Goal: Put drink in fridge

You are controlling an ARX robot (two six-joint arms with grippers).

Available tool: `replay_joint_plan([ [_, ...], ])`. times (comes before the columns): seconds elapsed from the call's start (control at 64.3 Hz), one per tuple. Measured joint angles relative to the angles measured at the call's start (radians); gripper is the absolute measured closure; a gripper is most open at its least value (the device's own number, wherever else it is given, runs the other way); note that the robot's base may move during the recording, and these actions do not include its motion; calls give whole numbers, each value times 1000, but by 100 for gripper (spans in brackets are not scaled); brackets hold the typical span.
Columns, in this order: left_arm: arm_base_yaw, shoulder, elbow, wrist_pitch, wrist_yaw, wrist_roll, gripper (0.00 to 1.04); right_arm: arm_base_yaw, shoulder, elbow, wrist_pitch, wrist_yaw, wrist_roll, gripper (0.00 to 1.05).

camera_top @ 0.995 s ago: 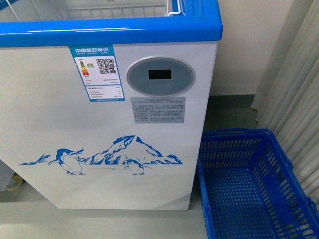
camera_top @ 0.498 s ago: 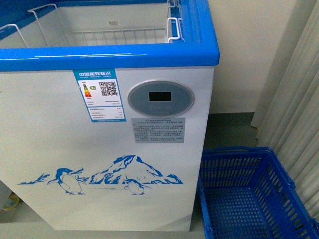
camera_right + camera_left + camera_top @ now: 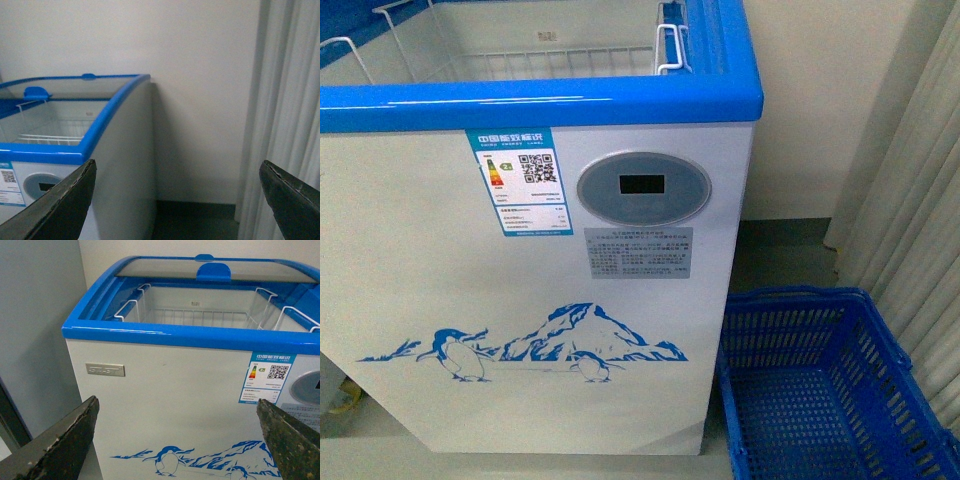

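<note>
The fridge (image 3: 530, 300) is a large white chest fridge with a blue top rim, a penguin-and-mountain picture and an oval grey display panel (image 3: 642, 188). Its top is open, showing a white wire basket (image 3: 550, 50) inside. It also shows in the left wrist view (image 3: 165, 390) and the right wrist view (image 3: 120, 165). My left gripper (image 3: 177, 440) is open and empty, facing the fridge's front. My right gripper (image 3: 177, 200) is open and empty, facing the wall corner beside the fridge. The drink is out of view.
A blue plastic basket (image 3: 820, 390) stands empty on the floor right of the fridge. White curtains (image 3: 920, 200) hang at the far right. A cream wall (image 3: 810, 100) is behind. A grey cabinet side (image 3: 35, 330) stands left of the fridge.
The front view first shifted so the fridge's open top came into sight, then settled with the fridge slightly higher in the picture. No gripper state changed.
</note>
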Motion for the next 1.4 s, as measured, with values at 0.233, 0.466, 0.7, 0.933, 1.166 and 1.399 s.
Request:
replay_joint_plan([
  [0.233, 0, 0, 0, 0, 0, 0, 8, 46, 0, -1, 26, 44, -6, 7],
  [0.466, 0, 0, 0, 0, 0, 0, 8, 61, 0, -1, 19, 63, -6, 7],
  [0.7, 0, 0, 0, 0, 0, 0, 8, 64, 0, -1, 13, 63, -2, 7],
  [0.933, 0, 0, 0, 0, 0, 0, 8, 162, -1, 0, -193, 184, -72, 48],
  [1.166, 0, 0, 0, 0, 0, 0, 8, 164, 0, 3, -188, 187, -85, 88],
  [1.399, 0, 0, 0, 0, 0, 0, 8, 164, 9, 10, -187, 187, -90, 80],
])
